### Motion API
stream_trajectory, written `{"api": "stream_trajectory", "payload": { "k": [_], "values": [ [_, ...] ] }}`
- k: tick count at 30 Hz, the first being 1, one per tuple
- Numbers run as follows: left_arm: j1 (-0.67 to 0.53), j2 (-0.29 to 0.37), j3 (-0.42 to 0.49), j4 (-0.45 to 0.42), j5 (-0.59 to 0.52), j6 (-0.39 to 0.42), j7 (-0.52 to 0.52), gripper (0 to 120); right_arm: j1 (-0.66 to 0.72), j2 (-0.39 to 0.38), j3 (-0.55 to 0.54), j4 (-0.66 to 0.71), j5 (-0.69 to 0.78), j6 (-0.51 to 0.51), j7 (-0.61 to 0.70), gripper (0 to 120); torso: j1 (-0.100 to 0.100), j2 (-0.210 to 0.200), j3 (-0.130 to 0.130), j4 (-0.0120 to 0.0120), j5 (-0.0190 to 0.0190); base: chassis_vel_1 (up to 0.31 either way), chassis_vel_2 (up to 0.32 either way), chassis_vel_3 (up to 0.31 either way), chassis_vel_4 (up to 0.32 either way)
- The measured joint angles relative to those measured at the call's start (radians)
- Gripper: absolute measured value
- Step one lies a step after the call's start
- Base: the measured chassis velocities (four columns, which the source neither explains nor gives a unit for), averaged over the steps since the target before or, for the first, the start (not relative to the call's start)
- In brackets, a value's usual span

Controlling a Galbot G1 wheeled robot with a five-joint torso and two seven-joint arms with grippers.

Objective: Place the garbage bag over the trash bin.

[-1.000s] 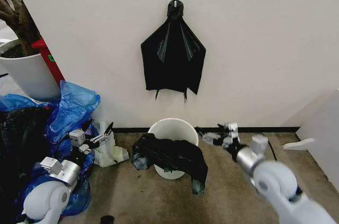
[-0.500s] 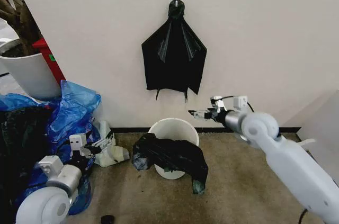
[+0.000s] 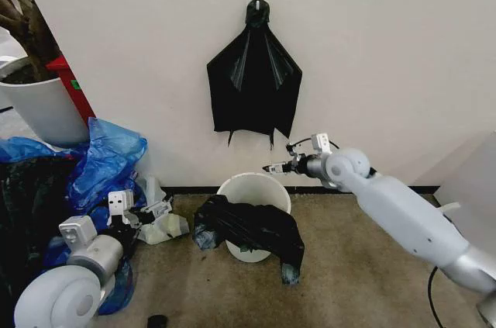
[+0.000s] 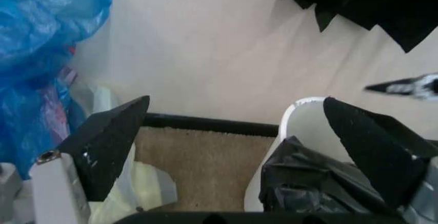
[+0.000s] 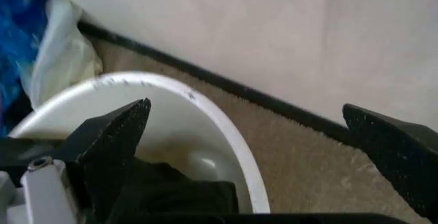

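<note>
The garbage bag (image 3: 252, 229) lies draped over the trash bin's (image 3: 249, 188) front rim. The right gripper (image 3: 276, 167) hovers above the bin, fingers wide and empty. The left gripper (image 3: 151, 209) waits low beside the blue bags (image 3: 105, 159), fingers wide too.

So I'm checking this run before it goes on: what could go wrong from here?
The garbage bag only drapes over the front of the trash bin, spilling onto the floor, so it may slide off. The right gripper hovers open above the bin's back rim, holding nothing; closing there may catch the rim or tip the bin. The left gripper sits open by the blue bags, a short way left of the bag.
</note>
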Motion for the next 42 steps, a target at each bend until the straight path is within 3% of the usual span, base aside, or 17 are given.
{"api": "stream_trajectory", "payload": {
  "k": [6,17,32,42],
  "values": [
    [-0.056,0.008,0.002,0.011,-0.001,0.011,0.026,100,0.071,0.007,-0.138,-0.078,0.030,0.001,-0.036,100,0.000,0.000,0.000,-0.0008,-0.0002,0.000,0.000,0.000,0.000],
    [-0.065,0.003,0.004,0.011,0.002,0.014,0.034,100,0.105,0.033,-0.218,-0.134,0.098,0.002,-0.022,98,0.000,0.000,0.000,-0.0003,-0.0001,0.000,0.000,0.000,0.000],
    [-0.075,-0.004,0.004,0.019,0.002,-0.011,0.061,100,0.099,0.064,-0.241,-0.194,0.107,0.003,-0.010,43,0.000,0.000,0.000,-0.0004,-0.0002,0.000,0.000,0.000,0.000],
    [-0.076,-0.014,-0.001,0.031,0.019,-0.041,0.096,100,0.068,0.067,-0.210,-0.173,0.200,0.003,0.116,7,0.000,0.000,0.000,-0.0006,-0.0002,0.000,0.000,0.000,0.000]
  ]
}}
